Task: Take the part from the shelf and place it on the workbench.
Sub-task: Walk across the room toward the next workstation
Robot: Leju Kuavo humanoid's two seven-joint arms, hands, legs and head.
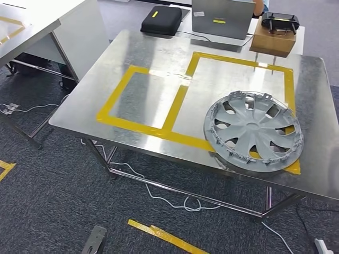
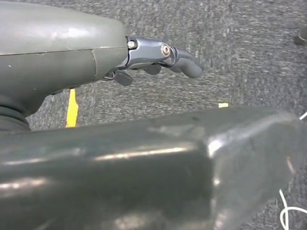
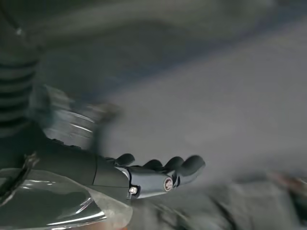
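No brand name or readable writing showed anywhere; the black case carried a small yellow label and the grey box beside it bore a yellow and a white sticker, all too small to read.

The left hand hung over grey carpet, its dark fingers stretched out with a light curl at the tips, holding and touching nothing. The right hand appeared in a blurred picture, its fingers extended side by side with nothing in them; the surroundings there were too smeared to make out.

The part, a grey plastic wheel cover, lay flat on the steel bench, at the near right corner of the larger yellow-tape rectangle, overlapping the tape on its near edge and close to the near edge of the bench. A smaller yellow-tape rectangle adjoined the larger one, on the far side from the wheel cover. Beyond the wheel cover, at the far edge of the bench, stood a cardboard box with a black controller on top; the grey box and the black case sat further along that far edge. White cables trailed across the carpet under the bench, and a strip of yellow tape lay on the floor nearer than the wheel cover. A second grey table stood well apart from the wheel cover, past the smaller rectangle
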